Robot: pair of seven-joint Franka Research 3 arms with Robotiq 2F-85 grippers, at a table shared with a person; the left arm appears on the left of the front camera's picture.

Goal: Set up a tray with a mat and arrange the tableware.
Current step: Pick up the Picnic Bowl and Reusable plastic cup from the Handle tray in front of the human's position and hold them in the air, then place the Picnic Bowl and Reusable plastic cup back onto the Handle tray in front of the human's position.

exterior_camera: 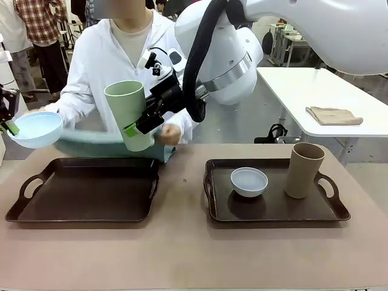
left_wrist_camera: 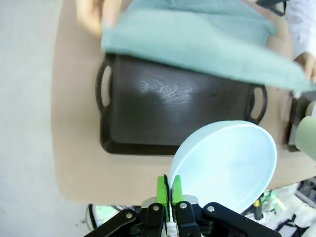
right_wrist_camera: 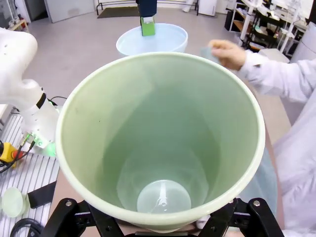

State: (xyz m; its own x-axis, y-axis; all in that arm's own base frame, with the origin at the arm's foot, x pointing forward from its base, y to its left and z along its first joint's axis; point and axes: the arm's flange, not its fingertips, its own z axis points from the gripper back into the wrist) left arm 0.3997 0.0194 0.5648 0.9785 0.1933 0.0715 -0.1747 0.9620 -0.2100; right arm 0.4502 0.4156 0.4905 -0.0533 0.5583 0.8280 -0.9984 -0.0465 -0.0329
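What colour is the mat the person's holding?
Teal-green cloth mat, clearest in the left wrist view.

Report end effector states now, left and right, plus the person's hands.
Left end effector: shut on the pale blue bowl rim.
Right end effector: closed around the light green tumbler.
Person's hands: both hold the teal mat.

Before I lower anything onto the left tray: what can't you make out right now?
Right wrist view: green tumbler hides the pads of the right gripper.
Left wrist view: left tray far rim, hidden by the mat.
Front view: picture edge cuts off the left gripper holding the pale blue bowl.
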